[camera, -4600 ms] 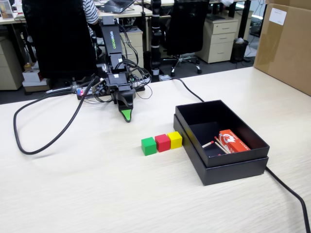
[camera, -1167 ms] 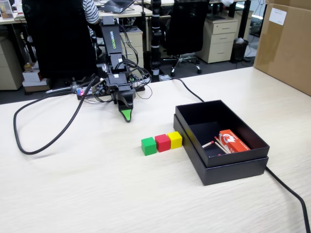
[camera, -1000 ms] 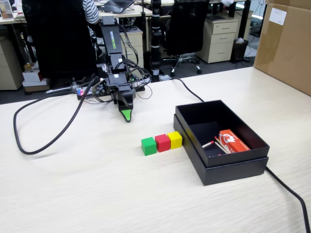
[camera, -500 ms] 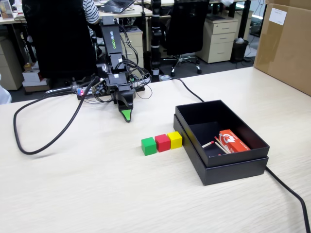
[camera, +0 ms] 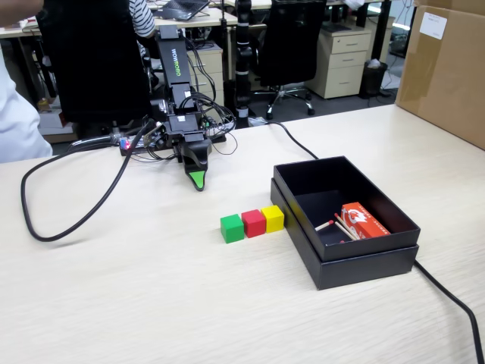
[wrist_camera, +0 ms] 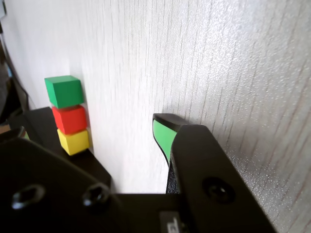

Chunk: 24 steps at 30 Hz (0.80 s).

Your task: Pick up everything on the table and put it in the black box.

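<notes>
Currently: small green cube (camera: pixel 232 227), red cube (camera: pixel 254 223), yellow cube (camera: pixel 273 218) in touching row on beige wood-grain tabletop (camera: pixel 151 296), beside matte black cardboard box (camera: pixel 364 265). Gripper (camera: pixel 197 180) well behind row, nearest green; finger spread cannot be told.

Orange-red matchbox (camera: pixel 364 220) lies flat, a few loose matchsticks (camera: pixel 339 225) just beside it on its left in the fixed view. Brown carton (camera: pixel 447 68) at far right. Black cable (camera: pixel 72 212) loops at left. Office chairs (camera: pixel 288 45) and drawer units (camera: pixel 350 57) behind.
</notes>
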Motion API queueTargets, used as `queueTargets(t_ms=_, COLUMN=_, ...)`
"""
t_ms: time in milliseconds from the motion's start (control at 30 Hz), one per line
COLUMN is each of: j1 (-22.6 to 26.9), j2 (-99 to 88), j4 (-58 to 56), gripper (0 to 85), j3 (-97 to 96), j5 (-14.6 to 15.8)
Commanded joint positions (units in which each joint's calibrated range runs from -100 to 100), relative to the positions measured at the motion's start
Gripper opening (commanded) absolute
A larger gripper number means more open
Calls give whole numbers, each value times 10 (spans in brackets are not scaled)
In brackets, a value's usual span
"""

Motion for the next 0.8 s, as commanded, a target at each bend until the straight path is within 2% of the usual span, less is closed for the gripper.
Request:
queueTargets(t_ms=0, j1=5, j2=7, j4=-14, gripper=496, j3=-8, j5=-3)
queueTargets(t_ms=333, j1=8, j2=11, j4=-32, gripper=485, j3=22, j5=6)
queueTargets(t_ms=567, j1=8, j2=54, j4=-270, gripper=483, j3=247, j5=45)
queueTargets(t_ms=767, j1=5, j2=170, j4=-411, gripper=475, j3=459, j5=48)
